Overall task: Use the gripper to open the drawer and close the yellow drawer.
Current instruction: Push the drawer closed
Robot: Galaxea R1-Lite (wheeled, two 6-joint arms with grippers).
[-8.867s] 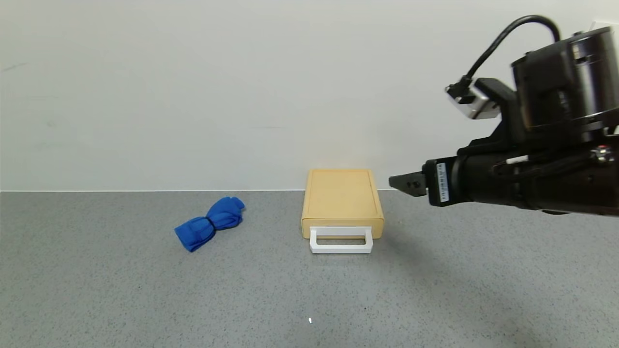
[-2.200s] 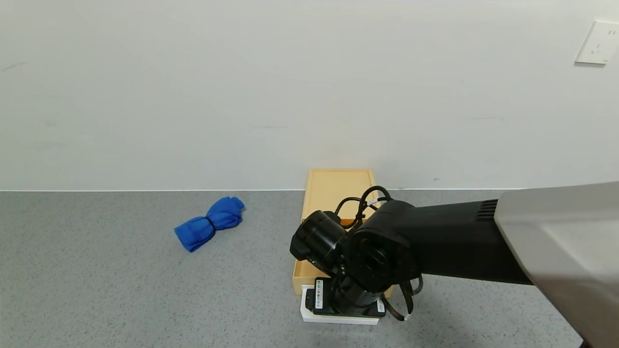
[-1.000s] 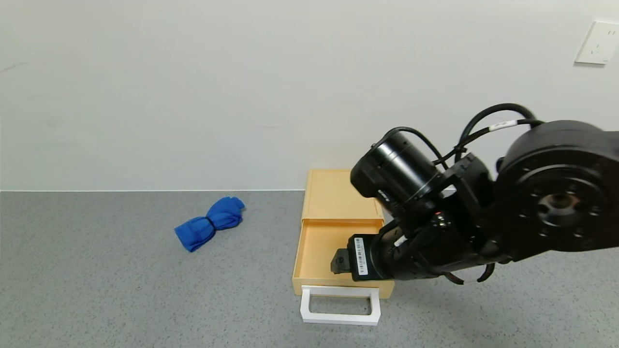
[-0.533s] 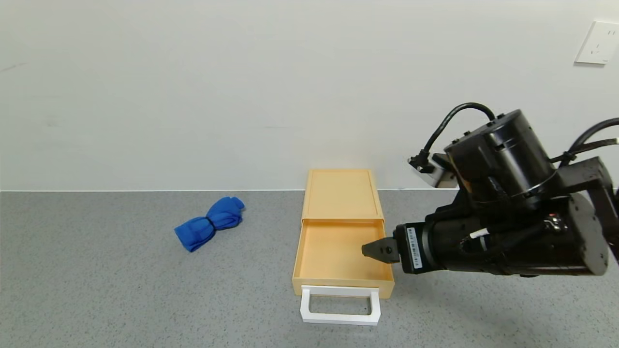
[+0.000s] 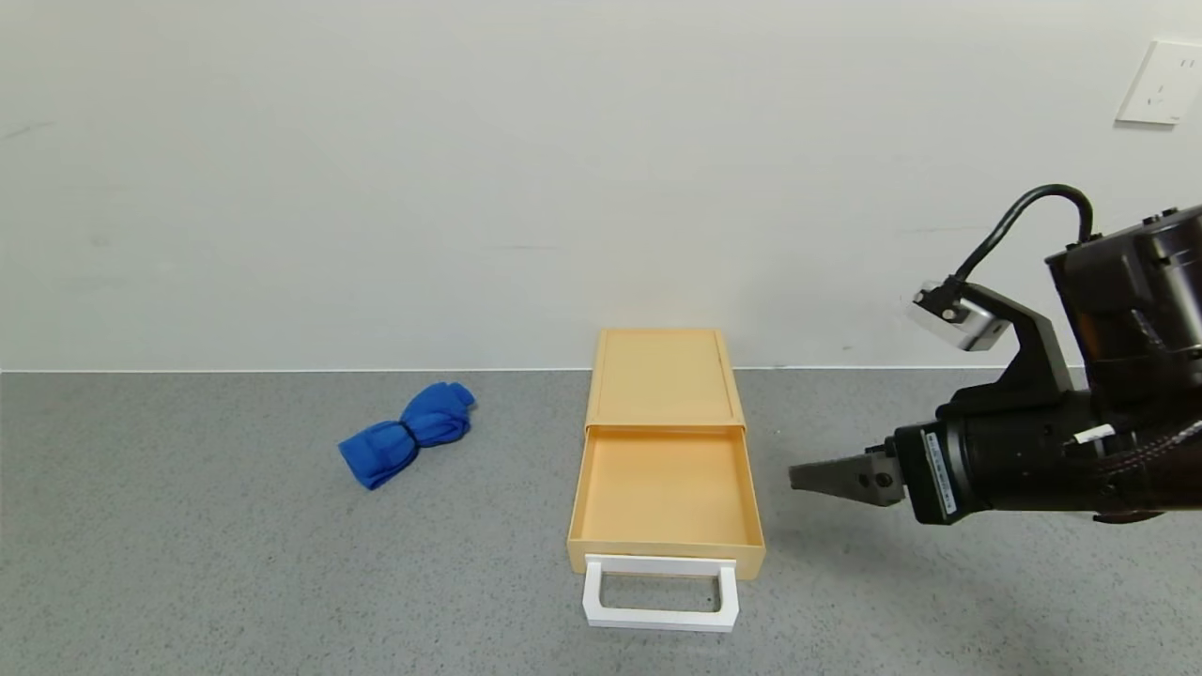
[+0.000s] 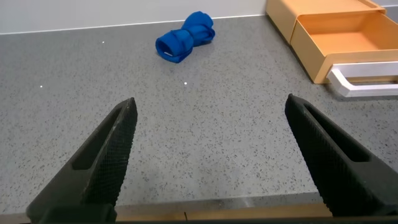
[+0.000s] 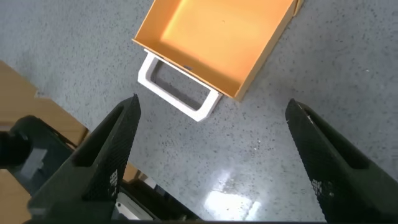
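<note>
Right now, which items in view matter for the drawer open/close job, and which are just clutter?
Job:
- yellow drawer, tray pulled out and empty
- its white handle
- right gripper, open, off to the drawer's right, holding nothing

Lying about:
- blue rolled cloth, left of the drawer
- left gripper, open, low over the grey table
- wall socket

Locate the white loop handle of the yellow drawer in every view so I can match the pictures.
Head view: the white loop handle sits low in the centre, at the front of the pulled-out yellow drawer.
Left wrist view: handle at the picture's right edge, partly cut off.
Right wrist view: handle near the picture's centre, against the tray's front wall.
Shared landmark: the drawer's open, empty tray, seen in all three.
</note>
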